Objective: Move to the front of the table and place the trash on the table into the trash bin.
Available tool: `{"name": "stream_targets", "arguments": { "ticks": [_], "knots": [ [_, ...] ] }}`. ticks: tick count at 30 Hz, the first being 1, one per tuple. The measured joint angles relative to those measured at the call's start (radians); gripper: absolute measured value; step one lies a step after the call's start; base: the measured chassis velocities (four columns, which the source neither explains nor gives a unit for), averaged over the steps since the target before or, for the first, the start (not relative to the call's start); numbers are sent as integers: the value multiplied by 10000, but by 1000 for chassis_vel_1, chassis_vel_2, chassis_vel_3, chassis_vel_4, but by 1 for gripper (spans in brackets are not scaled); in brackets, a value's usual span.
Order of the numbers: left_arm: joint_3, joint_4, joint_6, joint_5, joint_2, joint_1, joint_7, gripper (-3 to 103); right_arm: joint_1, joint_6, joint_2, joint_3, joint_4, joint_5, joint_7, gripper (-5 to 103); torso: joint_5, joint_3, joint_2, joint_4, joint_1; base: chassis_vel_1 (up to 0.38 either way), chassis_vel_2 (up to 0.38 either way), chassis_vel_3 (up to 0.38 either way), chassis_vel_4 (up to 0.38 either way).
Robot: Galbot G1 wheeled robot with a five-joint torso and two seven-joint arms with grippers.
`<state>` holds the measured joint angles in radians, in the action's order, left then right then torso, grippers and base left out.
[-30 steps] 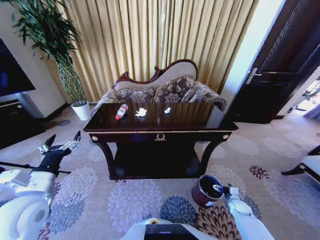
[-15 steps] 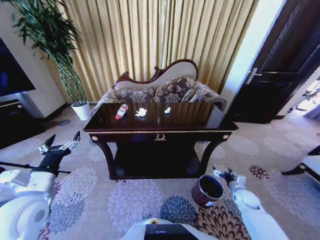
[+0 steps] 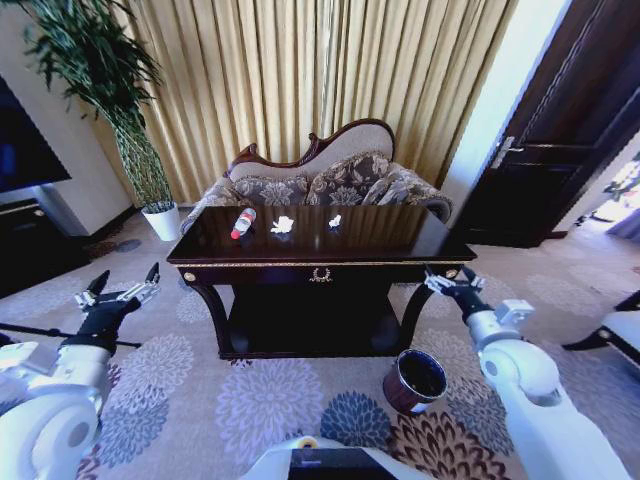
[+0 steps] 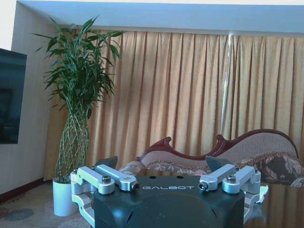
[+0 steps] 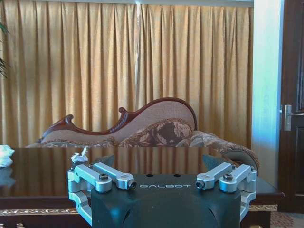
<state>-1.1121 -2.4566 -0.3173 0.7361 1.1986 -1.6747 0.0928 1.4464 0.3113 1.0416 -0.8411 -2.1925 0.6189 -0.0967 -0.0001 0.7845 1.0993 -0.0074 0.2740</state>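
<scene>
I have the table point(image 3: 320, 245) square in front of me in the head view, its gold-trimmed front edge facing the robot. My right gripper point(image 3: 447, 283) is raised off the table's right front corner, just beside the gold stud there, with its fingers spread and nothing between them. From the right wrist view that gripper point(image 5: 161, 164) sits level with the glossy tabletop point(image 5: 142, 164) and looks straight across it, jaws wide apart.

The trash lies on the far half of the tabletop, well beyond the right gripper and over toward my left. Nearest to that gripper is a small white wad point(image 3: 334, 221); I also see it in the right wrist view point(image 5: 79, 155), just past the gripper's fingertip. Further along is a larger crumpled white wad point(image 3: 282, 225), and beyond that the clear bottle point(image 3: 242, 222) with the red cap, lying on its side near the far left corner. A white lump point(image 5: 4, 155) at the edge of the right wrist view rests on the tabletop too; I cannot tell which wad it is.

The trash bin point(image 3: 414, 381) stands on the carpet below the right gripper and closer to the robot's base, near the table's right leg, upright with its black inside showing.

My left gripper point(image 3: 118, 294) is raised above table height, off the table's left end and well apart from it, fingers spread and empty. Its wrist view shows the gripper point(image 4: 167, 166) open, facing a sofa point(image 4: 223, 154) and a potted plant point(image 4: 78, 118).
</scene>
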Motion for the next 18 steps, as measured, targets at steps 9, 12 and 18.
{"name": "stream_targets", "arguments": {
  "ticks": [9, 12, 18],
  "knots": [
    [-106, 53, -16, 17, -128, -3, 12, 100, 41, 94, -176, 13, -207, 173, 39, 100, -1, 0, 0, 0, 0, 0, 0, 0, 0],
    [-121, 83, -32, 26, -165, -4, 12, 100, 27, 15, -212, 32, -207, 197, 46, 100, 0, 0, 0, 0, -1, 0, 0, 0, 0],
    [-101, 118, -44, 33, -177, 2, 4, 100, 66, -137, -316, 86, -251, 211, 61, 100, -1, -1, 1, 0, -2, -13, 8, 6, -7]
  ]
}}
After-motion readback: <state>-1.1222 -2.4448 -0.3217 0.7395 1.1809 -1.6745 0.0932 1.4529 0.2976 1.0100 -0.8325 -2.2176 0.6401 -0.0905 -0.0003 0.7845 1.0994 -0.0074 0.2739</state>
